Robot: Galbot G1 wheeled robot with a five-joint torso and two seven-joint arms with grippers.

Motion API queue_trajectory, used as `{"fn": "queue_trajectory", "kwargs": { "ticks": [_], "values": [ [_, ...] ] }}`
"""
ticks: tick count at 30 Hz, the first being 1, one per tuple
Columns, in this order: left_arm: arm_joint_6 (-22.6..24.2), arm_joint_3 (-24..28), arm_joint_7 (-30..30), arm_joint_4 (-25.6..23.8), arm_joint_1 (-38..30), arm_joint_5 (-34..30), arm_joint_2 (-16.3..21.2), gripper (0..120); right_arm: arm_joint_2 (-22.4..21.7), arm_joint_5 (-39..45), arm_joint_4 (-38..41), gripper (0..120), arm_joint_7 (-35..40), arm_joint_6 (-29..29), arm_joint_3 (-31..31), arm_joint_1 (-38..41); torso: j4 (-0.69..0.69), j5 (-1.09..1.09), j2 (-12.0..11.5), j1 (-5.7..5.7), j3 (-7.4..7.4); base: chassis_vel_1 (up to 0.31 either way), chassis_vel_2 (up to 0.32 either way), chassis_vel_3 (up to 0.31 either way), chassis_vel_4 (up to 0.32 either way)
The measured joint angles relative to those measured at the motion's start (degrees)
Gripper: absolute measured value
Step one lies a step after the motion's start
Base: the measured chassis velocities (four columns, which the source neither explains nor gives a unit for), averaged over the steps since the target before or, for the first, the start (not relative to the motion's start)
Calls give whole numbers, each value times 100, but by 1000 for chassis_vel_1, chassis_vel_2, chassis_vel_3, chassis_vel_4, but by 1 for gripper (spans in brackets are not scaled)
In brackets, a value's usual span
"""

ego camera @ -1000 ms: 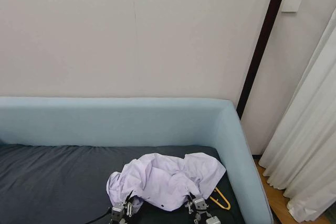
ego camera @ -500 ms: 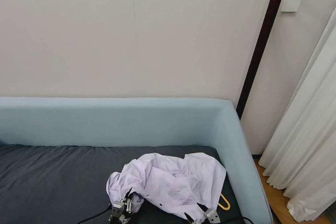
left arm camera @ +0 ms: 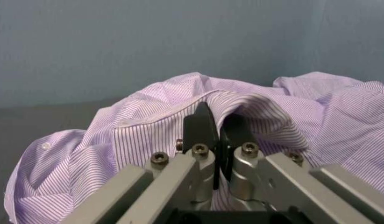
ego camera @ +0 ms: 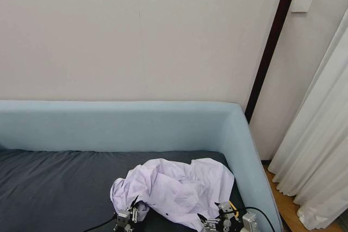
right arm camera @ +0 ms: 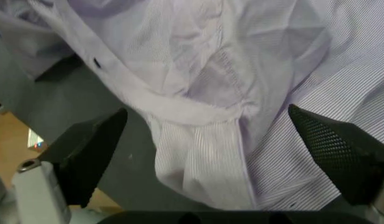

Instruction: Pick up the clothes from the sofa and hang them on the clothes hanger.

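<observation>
Progress on the task is at its start. The lilac striped shirt (ego camera: 179,188) lies crumpled on the dark seat of the sofa (ego camera: 163,126), at the end nearest the pale blue armrest. Nothing has been lifted clear, and nothing hangs on a hanger. A short yellow arc of the clothes hanger (ego camera: 233,206) shows on the seat just beside the shirt's edge, close to the armrest. Most of it is hidden, so its full position cannot be told. Lifting the garment and putting it on the hanger both remain to be done.

Left pincer (left arm camera: 218,126): it sits low at the near edge of the shirt, on the side away from the armrest. Its two dark fingers (left arm camera: 201,130) stand almost together. A striped fold, seemingly a collar or placket edge, is gathered over and between their tips. The pincer is judged to be clenched on this fold.

Right pincer (right arm camera: 208,112): it hangs over the shirt's other near edge, by the hanger. Its fingers (right arm camera: 92,149) are spread wide, one to each side of a cuff-like band of cloth. Neither finger touches the fabric, so this pincer is released and holds nothing.
</observation>
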Motion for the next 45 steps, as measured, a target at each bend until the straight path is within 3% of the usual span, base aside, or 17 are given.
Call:
{"fn": "queue_trajectory", "kwargs": {
  "ticks": [6,8,12,23,27,34,37,42,45],
  "values": [
    [-20,-59,26,-35,59,6,6,0,80,-139,-213,75,-67,-41,-120,16,0,-1,0,0,0,0,0,0,0],
    [-22,-65,28,-39,63,6,6,0,82,-144,-226,73,-67,-42,-124,16,0,-1,0,0,0,0,0,0,0],
    [-26,-96,40,-58,88,10,-1,0,82,-151,-274,54,-92,-56,-134,12,0,-1,0,0,0,0,0,0,0],
    [-33,-119,45,-73,163,35,-21,0,85,-339,-301,19,-240,103,-153,-24,0,-1,0,0,0,0,0,0,0],
    [88,-72,78,-208,236,-77,86,3,93,-397,-313,0,-241,154,-158,-23,0,-1,0,0,0,0,0,0,0],
    [241,-119,667,-408,412,-277,368,28,80,-377,-314,0,-175,176,-136,12,0,-1,0,0,-1,0,0,0,0],
    [68,-222,1173,-398,492,-311,502,42,79,-321,-344,0,-147,173,-132,97,0,-1,0,-1,0,0,0,0,0],
    [-141,-296,1612,-386,595,-317,645,53,65,-257,-369,0,-97,153,-132,183,0,-1,0,0,-1,0,0,0,0],
    [-467,-390,2528,-410,756,-599,835,69,51,-202,-382,0,-67,134,-113,217,0,-1,0,0,-1,0,0,0,0]
  ]
}}
